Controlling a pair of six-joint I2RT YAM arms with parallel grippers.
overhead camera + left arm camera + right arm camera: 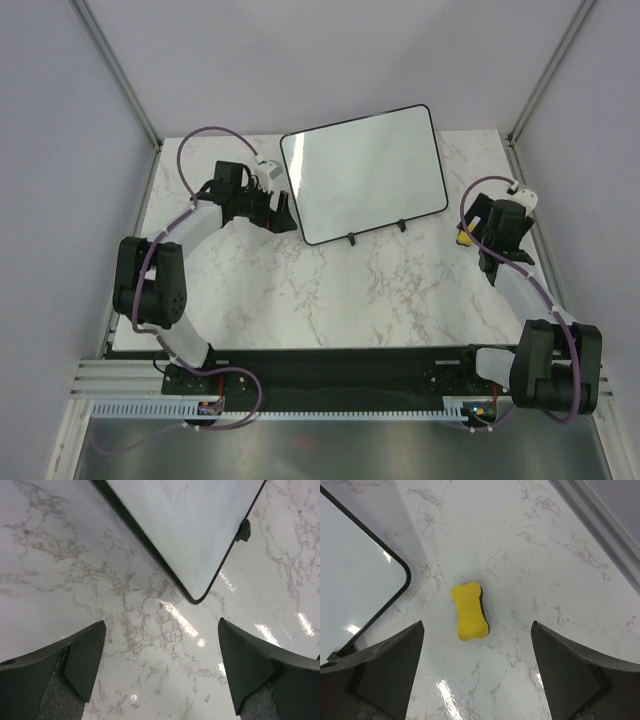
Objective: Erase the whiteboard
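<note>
A black-framed whiteboard [365, 172] stands tilted on two small feet at the back middle of the marble table; its surface looks blank. Its lower corner shows in the left wrist view [190, 535] and its edge in the right wrist view [355, 575]. A yellow bone-shaped eraser sponge [469, 611] lies flat on the table to the board's right, partly hidden by the right arm in the top view [464, 238]. My right gripper [477, 672] is open and empty, just short of the sponge. My left gripper [161, 667] is open and empty, beside the board's lower left corner.
The table's right edge and a metal frame rail [600, 515] run close past the sponge. White enclosure walls stand on both sides. The board's black foot [243, 530] rests on the marble.
</note>
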